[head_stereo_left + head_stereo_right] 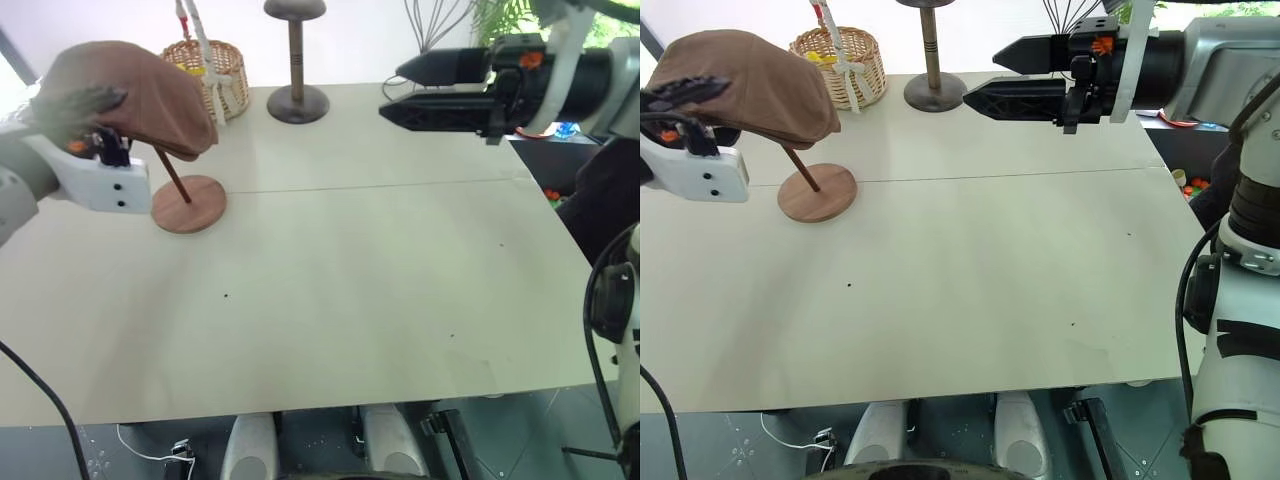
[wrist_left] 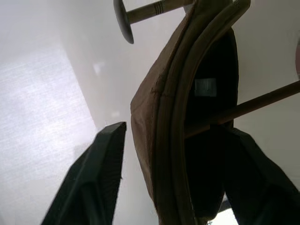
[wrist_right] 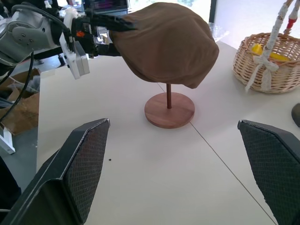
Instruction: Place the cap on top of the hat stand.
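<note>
Your left gripper (image 3: 110, 35) sits at the rim of the cap (image 3: 166, 42): the left wrist view shows one black finger (image 2: 93, 173) outside the brown fabric and the other inside the dark lining, with a visible gap between the outer finger and the cloth, so you cannot tell whether the jaws are actually pinching the rim or merely straddling it. The cap rests over the top of the hat stand (image 1: 188, 203), hiding its disc; the thin rod slants down out of the cap to the round wooden base, which stands near the table's (image 1: 350, 300) left edge, toward the far left corner. Your right gripper (image 1: 985, 75) hovers above the far side of the table with its jaws spread wide and nothing between them. A wicker basket (image 1: 845, 62) stands at the far edge behind the cap, and a dark upright stand (image 1: 296, 70) stands beside it.
</note>
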`<control>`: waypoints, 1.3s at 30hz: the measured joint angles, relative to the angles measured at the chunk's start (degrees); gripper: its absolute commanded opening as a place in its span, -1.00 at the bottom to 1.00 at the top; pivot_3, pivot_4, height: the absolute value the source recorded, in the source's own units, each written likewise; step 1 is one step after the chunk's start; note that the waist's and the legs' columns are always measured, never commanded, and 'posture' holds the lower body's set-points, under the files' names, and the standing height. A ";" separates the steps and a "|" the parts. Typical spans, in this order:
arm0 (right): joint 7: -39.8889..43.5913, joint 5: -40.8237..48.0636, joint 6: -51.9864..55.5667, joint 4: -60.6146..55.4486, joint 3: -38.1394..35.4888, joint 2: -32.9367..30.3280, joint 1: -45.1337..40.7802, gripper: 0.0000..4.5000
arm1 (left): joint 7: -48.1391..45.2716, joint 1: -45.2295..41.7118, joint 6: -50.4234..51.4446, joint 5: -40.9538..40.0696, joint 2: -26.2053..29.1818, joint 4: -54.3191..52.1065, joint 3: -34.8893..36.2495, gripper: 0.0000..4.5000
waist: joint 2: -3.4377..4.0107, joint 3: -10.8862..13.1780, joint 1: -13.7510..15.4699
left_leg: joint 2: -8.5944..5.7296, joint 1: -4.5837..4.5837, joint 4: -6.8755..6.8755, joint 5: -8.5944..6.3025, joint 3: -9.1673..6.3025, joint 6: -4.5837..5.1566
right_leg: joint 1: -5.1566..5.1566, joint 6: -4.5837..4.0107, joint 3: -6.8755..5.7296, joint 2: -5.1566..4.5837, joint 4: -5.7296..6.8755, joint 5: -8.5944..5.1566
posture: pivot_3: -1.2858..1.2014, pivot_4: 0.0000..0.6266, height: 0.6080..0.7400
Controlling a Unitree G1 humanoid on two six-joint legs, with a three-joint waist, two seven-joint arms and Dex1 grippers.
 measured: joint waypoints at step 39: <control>5.05 -4.36 -2.86 3.39 3.89 -1.26 -2.40 1.00 | -1.39 -10.83 -38.84 -33.02 -3.43 45.63 6.21 -0.97 | -0.01 -0.03 0.60 | 0.02 -0.05 0.14 0.00 0.04 -0.01 | 0.02 -0.06 0.00 0.00 -0.01 0.04 | 0.03 -0.52 0.82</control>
